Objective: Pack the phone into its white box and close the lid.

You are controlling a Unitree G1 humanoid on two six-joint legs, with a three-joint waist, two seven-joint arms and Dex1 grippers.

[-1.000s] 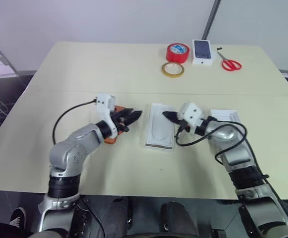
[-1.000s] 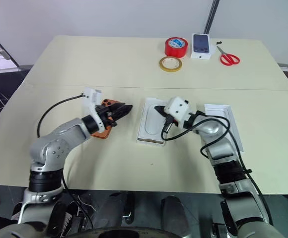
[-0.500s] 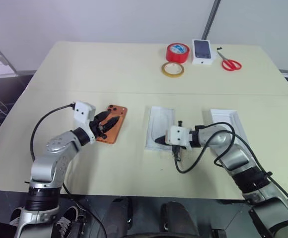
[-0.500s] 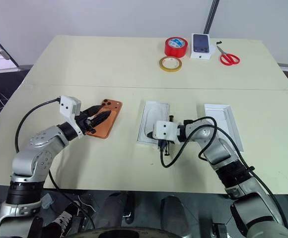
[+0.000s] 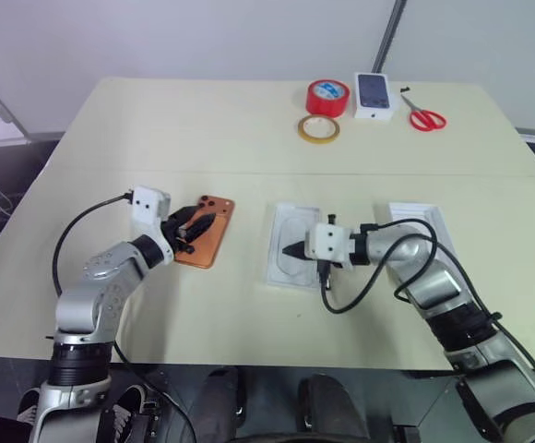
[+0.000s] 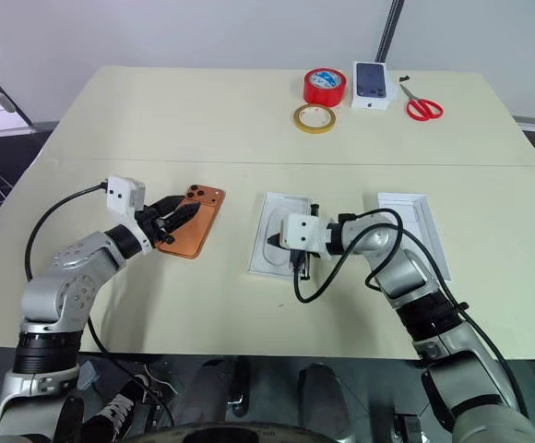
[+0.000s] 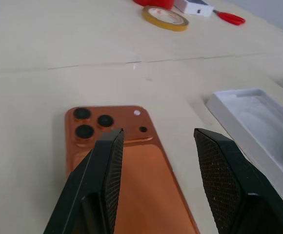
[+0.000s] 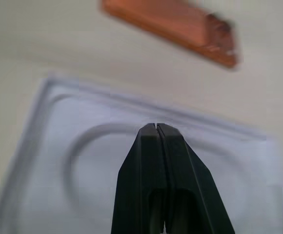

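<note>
**Phone flat on the counter, both claws over their targets**

The copper-orange phone [image 5: 205, 231] lies camera-side up on the counter [image 5: 203, 129], left of centre and toward the near edge. The left claw [image 5: 196, 224] hangs over the phone's near half with its two fingers apart; the left wrist view shows the gap between the fingers [image 7: 107, 170] plainly, with the three lenses just beyond them.

Just right of the phone, near the counter's middle, lies a white insert with an oval recess [image 5: 291, 242]. The right claw [image 5: 291, 249] sits over it with its fingers pressed together; the right wrist view shows the closed tips above the oval recess, and the phone [image 8: 173, 27] beyond the insert's edge.

Further right, toward the counter's right edge, a white tray [image 6: 415, 226] lies partly behind the right arm; I cannot tell whether it is the box or the lid.

Along the far edge stand a red tape roll [image 5: 328, 96], a yellow tape ring [image 5: 318, 129], a small white carton picturing a dark phone [image 5: 375, 95] and red-handled scissors [image 5: 424, 117].
</note>
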